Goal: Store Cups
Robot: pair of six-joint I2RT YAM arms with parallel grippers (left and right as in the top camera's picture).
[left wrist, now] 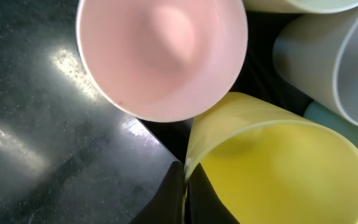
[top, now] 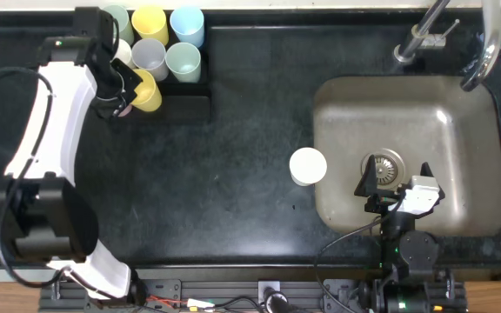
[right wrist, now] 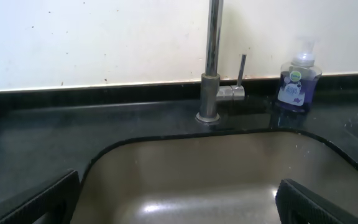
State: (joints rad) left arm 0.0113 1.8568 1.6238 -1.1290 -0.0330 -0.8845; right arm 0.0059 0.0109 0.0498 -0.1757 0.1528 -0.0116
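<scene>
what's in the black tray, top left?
Upright: back yellow cup, light blue cup, grey cup, mint cup. The left gripper pinches a tilted yellow cup at the front, pink cup beside it. The left arm hides much of the tray's left side.
</scene>
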